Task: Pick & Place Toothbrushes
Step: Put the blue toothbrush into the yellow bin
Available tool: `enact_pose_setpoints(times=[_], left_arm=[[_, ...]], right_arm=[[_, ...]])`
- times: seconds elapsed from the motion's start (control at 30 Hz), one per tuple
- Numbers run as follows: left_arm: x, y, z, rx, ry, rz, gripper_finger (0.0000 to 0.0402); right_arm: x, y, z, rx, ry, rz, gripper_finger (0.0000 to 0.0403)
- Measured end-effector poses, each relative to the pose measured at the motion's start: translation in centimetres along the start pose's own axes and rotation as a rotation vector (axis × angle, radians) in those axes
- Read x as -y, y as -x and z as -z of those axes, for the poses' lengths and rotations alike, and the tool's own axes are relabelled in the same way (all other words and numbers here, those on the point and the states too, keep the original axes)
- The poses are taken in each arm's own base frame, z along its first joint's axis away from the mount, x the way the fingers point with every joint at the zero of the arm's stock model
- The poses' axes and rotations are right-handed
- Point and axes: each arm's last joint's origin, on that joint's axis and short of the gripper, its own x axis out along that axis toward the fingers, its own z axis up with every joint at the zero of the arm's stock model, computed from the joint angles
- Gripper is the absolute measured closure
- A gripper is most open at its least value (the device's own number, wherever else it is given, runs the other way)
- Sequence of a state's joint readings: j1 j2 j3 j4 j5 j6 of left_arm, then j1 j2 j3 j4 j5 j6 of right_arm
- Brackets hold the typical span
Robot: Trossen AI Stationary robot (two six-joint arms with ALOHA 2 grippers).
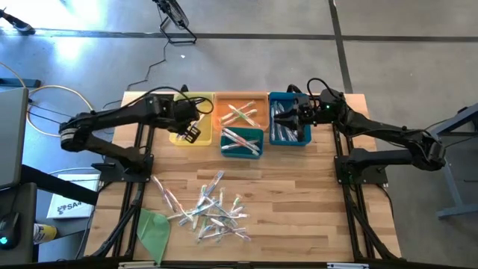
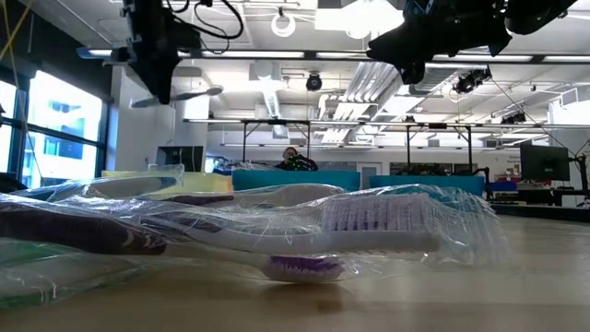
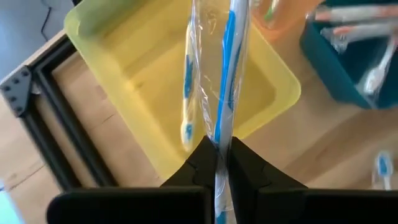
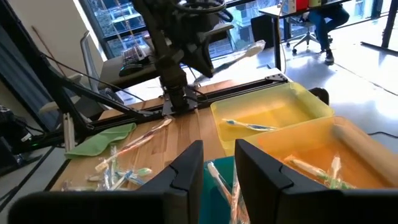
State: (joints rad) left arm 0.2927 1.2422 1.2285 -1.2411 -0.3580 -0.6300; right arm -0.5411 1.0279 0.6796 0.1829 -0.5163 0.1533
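Here, toothbrush (wrapped) lengthwise from left tool.

The yellow bin holds a blue-striped toothbrush. Beside it sit an orange bin and teal bins. A green sheet lies on pale wood.

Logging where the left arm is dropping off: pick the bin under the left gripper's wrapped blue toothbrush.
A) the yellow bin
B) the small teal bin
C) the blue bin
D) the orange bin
A: in the left wrist view the left gripper, shut on a clear-wrapped blue toothbrush, hangs over the yellow bin, where another blue toothbrush already lies; the high view puts that gripper at the same bin.
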Motion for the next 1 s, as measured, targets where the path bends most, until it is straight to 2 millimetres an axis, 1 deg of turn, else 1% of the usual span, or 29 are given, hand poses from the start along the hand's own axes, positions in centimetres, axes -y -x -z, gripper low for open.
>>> enact_pose_setpoints(times=[0.1,0.27,0.37,0.5,0.6,0.7,0.87,1.0], left_arm=[[-0.1,-1.0,0.4,-0.006,0.009,-0.028,0.0389],[-1.8,-3.0,0.3,-0.077,0.015,-0.068,0.0389],[-3.3,-4.3,-0.5,-0.104,0.032,-0.035,0.0389],[-5.2,-5.7,-1.8,-0.065,0.042,0.04,0.0389],[-6.1,-6.3,-2.4,-0.025,0.094,0.068,0.0389],[-6.9,-7.0,-2.6,-0.039,0.128,0.102,0.0389],[-7.2,-8.9,-3.2,-0.097,0.14,0.109,0.0389],[-6.8,-11.4,-3.8,-0.156,0.108,0.138,0.0389]], right_arm=[[0.1,0.0,0.0,0.004,0.0,0.029,0.0318],[0.2,0.0,0.0,0.012,-0.002,0.077,0.0318],[0.3,0.0,0.0,0.016,-0.008,0.1,0.0318],[0.4,0.0,-0.1,0.023,-0.028,0.136,0.0318],[0.4,0.0,-0.1,0.025,-0.035,0.145,0.0318],[0.4,0.0,0.0,0.022,-0.036,0.145,0.0318],[0.4,0.0,0.1,0.007,-0.04,0.148,0.0318],[0.5,0.0,0.1,0.004,-0.037,0.149,0.0318]])
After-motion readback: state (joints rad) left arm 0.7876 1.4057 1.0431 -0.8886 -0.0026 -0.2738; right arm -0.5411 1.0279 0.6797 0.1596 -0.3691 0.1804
